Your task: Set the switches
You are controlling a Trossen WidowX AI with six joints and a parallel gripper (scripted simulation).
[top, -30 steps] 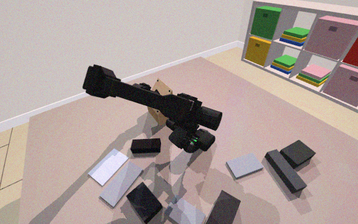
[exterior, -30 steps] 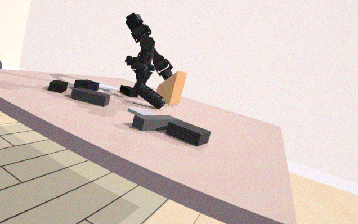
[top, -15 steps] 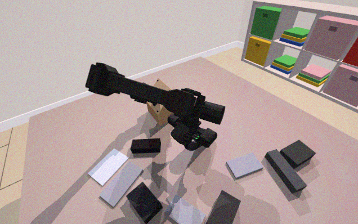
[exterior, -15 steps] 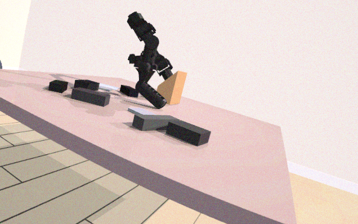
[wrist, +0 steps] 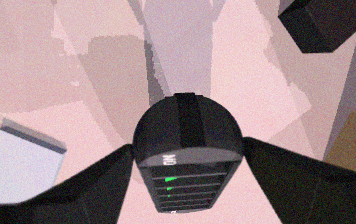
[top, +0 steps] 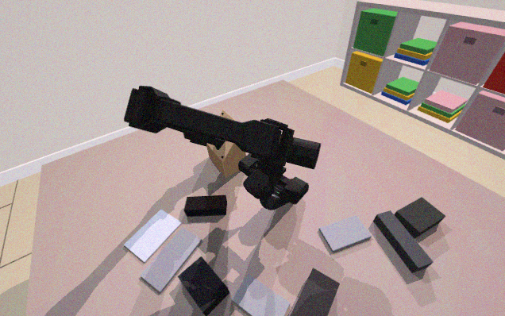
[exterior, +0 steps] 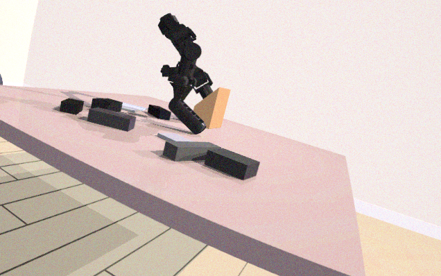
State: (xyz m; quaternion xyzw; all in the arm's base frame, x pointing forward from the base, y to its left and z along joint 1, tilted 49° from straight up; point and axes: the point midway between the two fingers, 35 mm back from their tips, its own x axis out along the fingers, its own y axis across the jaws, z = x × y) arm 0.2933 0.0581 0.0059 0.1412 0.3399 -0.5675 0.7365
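The dark grey controller unit (top: 274, 201) (exterior: 187, 116) (wrist: 187, 164) is held tilted between the fingers, its lower end low over the bench (top: 119, 179) (exterior: 295, 194) in the exterior view. My gripper (top: 276, 191) (exterior: 178, 95) (wrist: 188, 146) is shut on the unit, one finger at each side of its rounded end. In the wrist view the switch face is seen at a steep slant, with an "ON" mark and a few green switch ends (wrist: 171, 179). Individual switch settings are hard to read. The underside label is not visible.
A wooden wedge-shaped block (top: 225, 163) (exterior: 218, 109) stands close behind the gripper. Black blocks (top: 206, 206) (top: 203, 283) and pale flat plates (top: 152, 236) (top: 171, 260) lie on one side. Another plate (top: 345, 233), a long dark bar (top: 402, 243) and a dark block (top: 420, 216) lie on the other.
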